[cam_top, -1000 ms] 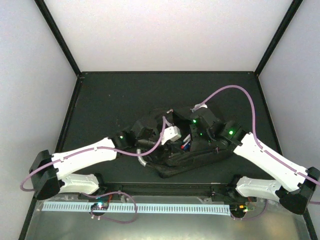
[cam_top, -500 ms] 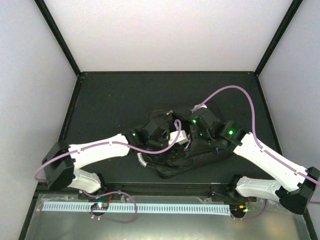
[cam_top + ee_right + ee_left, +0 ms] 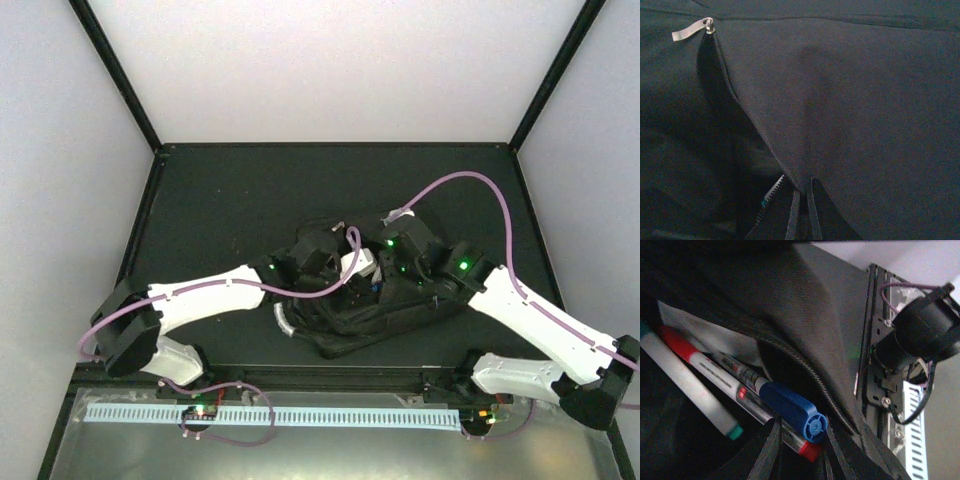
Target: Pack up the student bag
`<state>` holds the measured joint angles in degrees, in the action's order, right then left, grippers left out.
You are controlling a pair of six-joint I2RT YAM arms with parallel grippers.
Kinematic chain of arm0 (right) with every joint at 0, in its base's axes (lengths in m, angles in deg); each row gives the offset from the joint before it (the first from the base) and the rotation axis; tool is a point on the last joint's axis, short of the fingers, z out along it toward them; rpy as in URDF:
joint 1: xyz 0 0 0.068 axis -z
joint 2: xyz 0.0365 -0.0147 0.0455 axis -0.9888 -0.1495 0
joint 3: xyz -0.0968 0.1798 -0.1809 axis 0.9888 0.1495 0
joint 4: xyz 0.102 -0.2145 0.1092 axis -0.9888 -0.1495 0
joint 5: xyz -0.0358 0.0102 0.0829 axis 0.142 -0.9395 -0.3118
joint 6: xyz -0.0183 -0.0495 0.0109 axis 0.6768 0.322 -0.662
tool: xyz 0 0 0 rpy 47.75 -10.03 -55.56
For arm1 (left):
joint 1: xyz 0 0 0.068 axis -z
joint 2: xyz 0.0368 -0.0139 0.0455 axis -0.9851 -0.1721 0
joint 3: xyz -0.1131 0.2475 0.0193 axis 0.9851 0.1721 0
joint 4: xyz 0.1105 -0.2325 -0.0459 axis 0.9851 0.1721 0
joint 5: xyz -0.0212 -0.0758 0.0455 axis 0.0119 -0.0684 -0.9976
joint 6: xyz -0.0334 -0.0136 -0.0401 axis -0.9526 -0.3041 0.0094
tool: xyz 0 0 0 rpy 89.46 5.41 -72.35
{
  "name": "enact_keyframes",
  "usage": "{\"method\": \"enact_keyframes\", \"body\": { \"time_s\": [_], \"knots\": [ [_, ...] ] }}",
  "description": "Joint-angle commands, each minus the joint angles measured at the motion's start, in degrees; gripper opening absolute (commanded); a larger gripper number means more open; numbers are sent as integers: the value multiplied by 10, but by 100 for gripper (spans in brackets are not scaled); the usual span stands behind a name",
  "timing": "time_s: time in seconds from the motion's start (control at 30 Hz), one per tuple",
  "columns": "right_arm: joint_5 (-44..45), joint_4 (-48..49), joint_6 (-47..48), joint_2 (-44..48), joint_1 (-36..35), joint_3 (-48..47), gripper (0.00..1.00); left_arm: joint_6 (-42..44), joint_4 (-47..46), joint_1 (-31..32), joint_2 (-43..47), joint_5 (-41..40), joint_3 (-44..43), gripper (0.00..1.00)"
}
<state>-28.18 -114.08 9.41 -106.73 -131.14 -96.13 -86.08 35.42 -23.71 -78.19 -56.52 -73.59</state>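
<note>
The student bag (image 3: 395, 312) is a black fabric backpack lying mid-table, with its grey handle (image 3: 283, 322) at the near left. My left gripper (image 3: 362, 268) reaches into the bag's open pocket. In the left wrist view its thin fingers (image 3: 768, 450) flank the near ends of a blue-capped marker (image 3: 790, 410) and a red-capped marker (image 3: 809, 450), and the left gripper (image 3: 800, 435) is closed on them. A white, green-tipped marker (image 3: 695, 390) lies beside them. My right gripper (image 3: 802, 197) is shut on the bag's fabric (image 3: 850, 110) at the zipper edge (image 3: 771, 192), holding it up.
A silver zipper pull (image 3: 690, 31) sits at the top of the open slit. A whitish sheet (image 3: 700, 327) lies behind the markers. Purple cables (image 3: 470, 178) loop over both arms. The black mat (image 3: 230, 200) ends at white walls; a perforated rail (image 3: 300, 415) runs along the near edge.
The left arm has stretched to the right, pushing its gripper deeper into the bag, and its jaws have narrowed. The right arm has held still.
</note>
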Motion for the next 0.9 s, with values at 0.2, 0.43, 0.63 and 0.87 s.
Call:
{"method": "enact_keyframes", "body": {
  "time_s": [0.2,0.43,0.63,0.87],
  "knots": [
    [-33,72,-5,38,-4,-4,2,-47,-95,-22,-32,-8,16,20],
    [-55,76,-8,47,-3,-10,2,-60,-114,-22,-62,-33,12,9],
    [-56,85,-16,67,-4,-10,2,-84,-154,-22,-103,-57,-12,4],
    [-44,92,-31,78,-4,-3,2,-113,-186,-21,-158,-75,-49,2]
  ]
}}
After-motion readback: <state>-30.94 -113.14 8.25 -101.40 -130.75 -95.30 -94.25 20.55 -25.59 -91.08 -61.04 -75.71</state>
